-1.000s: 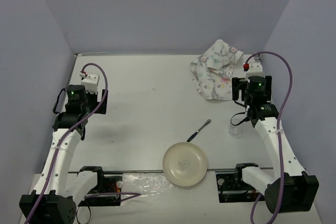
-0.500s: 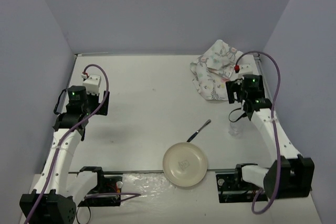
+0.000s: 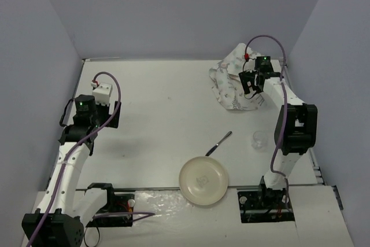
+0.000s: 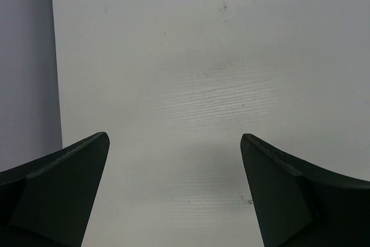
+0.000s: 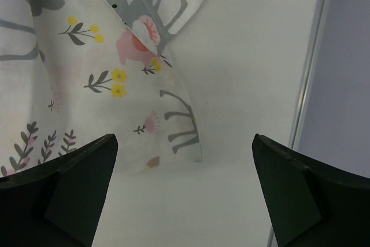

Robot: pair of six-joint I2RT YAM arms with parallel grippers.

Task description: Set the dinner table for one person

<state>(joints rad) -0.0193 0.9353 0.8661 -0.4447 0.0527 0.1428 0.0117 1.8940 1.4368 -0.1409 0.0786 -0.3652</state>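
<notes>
- Well, the dinner table (image 3: 167, 102) fills the floor of the booth: a large, flat, white rectangle with a smooth matte top. It has a few small dark specks and faint scuffs in the left wrist view.
- Near the front edge, right of centre, sits a round cream plate (image 3: 203, 181), shallow and glossy. The faint mark at its middle is too small to read.
- Just beyond the plate's far rim lies a slim metal utensil (image 3: 219, 143), set on a diagonal and close to the rim. I cannot tell which kind it is.
- To the right of the utensil stands a small clear glass (image 3: 259, 139), apart from both plate and utensil.
- In the far right corner lies the placemat (image 3: 231, 82), a soft white cloth crumpled and folded over itself. It is printed with grey animals, pink flowers, yellow blossoms and grey sprigs.
- The right gripper (image 5: 185, 137) hangs over the placemat's loose edge where it meets bare table, its dark jaws spread wide with nothing between them. A thin metal strip runs along the table's right side, with the wall beyond it.
- The left gripper (image 4: 174, 136) hangs over bare table on the left side, jaws likewise parted and empty.
- Plain lilac-grey walls (image 3: 173, 15) close in the table on three sides.
</notes>
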